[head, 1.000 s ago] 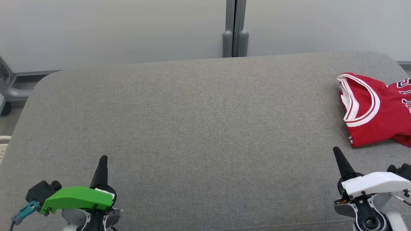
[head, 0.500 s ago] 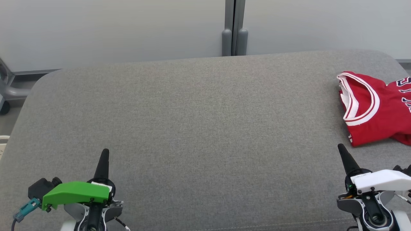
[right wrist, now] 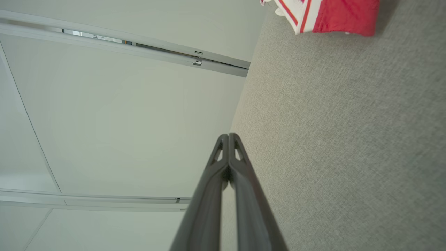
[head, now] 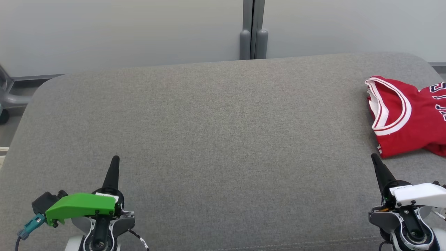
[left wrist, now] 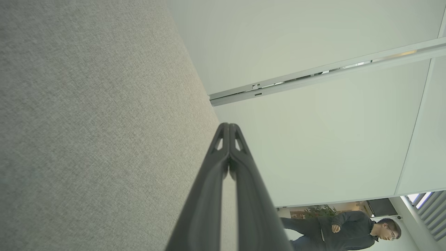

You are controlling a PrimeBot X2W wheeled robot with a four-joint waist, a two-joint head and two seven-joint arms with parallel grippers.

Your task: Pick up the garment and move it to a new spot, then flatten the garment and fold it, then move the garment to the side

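Observation:
The garment (head: pixel 409 118) is a red jersey with white-and-red trim, lying folded at the far right of the grey cushioned surface (head: pixel 216 139); its edge also shows as the garment (right wrist: pixel 327 14) at the top of the right wrist view. My left gripper (head: pixel 114 161) is shut and empty near the front left. My right gripper (head: pixel 375 157) is shut and empty at the front right, its tip just short of the jersey's near edge. The left gripper (left wrist: pixel 229 126) and the right gripper (right wrist: pixel 228 136) both show fingers pressed together.
A pale wall with a grey vertical post (head: pixel 253 29) stands behind the surface. A grey chair base (head: pixel 10 101) sits off the left edge. A person in dark clothes (left wrist: pixel 345 228) stands far off in the left wrist view.
The left gripper has crept forward. The right gripper has shifted slightly to the right. The garment lies as it did.

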